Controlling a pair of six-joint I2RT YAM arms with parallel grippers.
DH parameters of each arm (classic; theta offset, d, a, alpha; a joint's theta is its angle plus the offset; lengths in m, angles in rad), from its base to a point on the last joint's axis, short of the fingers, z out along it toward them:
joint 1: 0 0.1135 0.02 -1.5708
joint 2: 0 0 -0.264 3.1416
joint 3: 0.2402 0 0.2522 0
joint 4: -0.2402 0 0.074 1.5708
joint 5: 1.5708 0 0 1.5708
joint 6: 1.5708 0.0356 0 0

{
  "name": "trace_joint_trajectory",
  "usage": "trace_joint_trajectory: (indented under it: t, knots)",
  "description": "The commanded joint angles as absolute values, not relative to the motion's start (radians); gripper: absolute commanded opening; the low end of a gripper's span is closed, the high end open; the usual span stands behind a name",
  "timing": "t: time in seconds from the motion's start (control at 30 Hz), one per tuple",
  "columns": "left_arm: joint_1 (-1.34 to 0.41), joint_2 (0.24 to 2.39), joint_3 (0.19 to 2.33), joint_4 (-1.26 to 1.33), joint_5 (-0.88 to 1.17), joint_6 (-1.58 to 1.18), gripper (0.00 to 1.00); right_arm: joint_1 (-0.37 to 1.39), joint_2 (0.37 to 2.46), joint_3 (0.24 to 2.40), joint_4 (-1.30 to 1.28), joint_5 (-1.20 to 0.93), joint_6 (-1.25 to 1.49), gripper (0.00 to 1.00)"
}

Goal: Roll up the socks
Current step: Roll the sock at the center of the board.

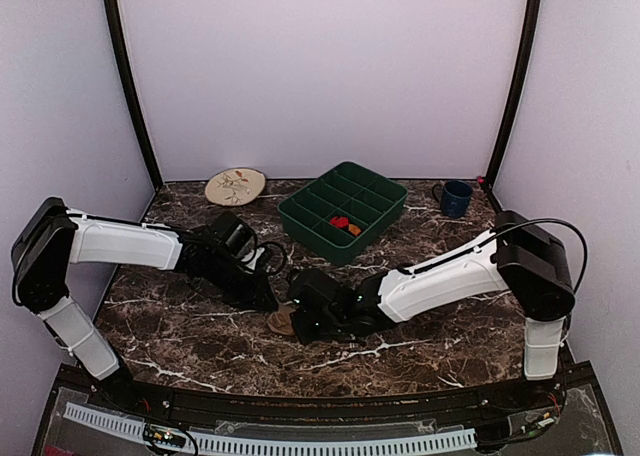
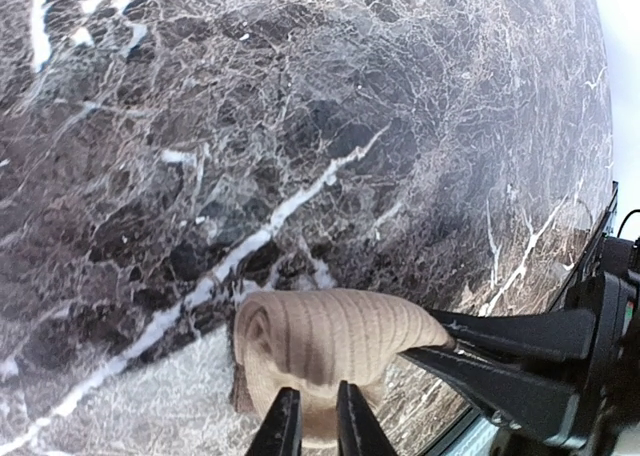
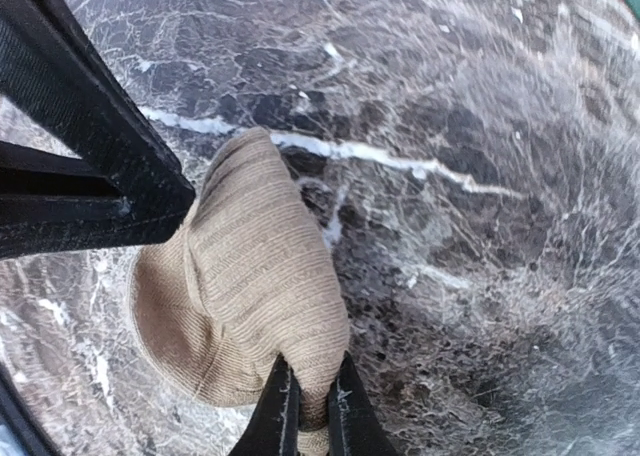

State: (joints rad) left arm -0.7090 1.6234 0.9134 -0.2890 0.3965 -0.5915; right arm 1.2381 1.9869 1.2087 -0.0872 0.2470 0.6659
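Observation:
The tan-brown sock (image 1: pixel 282 322) lies as a partly rolled bundle on the marble table, between both grippers. In the left wrist view the roll (image 2: pixel 320 346) is ribbed, and my left gripper (image 2: pixel 317 424) is opening at its near edge, with fabric between the jaws. My right gripper (image 3: pixel 312 408) is shut on the sock's (image 3: pixel 240 286) other end. From above, the left gripper (image 1: pixel 268 301) and right gripper (image 1: pixel 298 321) meet over the sock. A small red-orange and black bundle (image 1: pixel 345 224), apparently the argyle sock, sits in a compartment of the green tray.
The green divided tray (image 1: pixel 385 194) stands at the back centre. A round beige plate (image 1: pixel 235 186) with a leaf drawing lies at the back left, and a blue mug (image 1: pixel 455 198) at the back right. The table's front edge is close in front of the grippers.

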Motion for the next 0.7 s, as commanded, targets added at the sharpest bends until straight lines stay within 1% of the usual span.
trace_joint_trajectory:
  t: [0.0,0.23,0.67]
  knots:
    - [-0.700,1.562,0.894,-0.326,0.374,-0.610,0.17,1.289,2.028,1.285,-0.222,0.415,0.560,0.00]
    - [-0.670,1.539,0.913,-0.355,0.384,-0.602,0.19,1.383,2.095,1.373,-0.323,0.611,0.454,0.00]
    - [-0.644,1.572,0.971,-0.405,0.492,-0.554,0.21,1.531,2.226,1.420,-0.397,0.911,0.303,0.00]
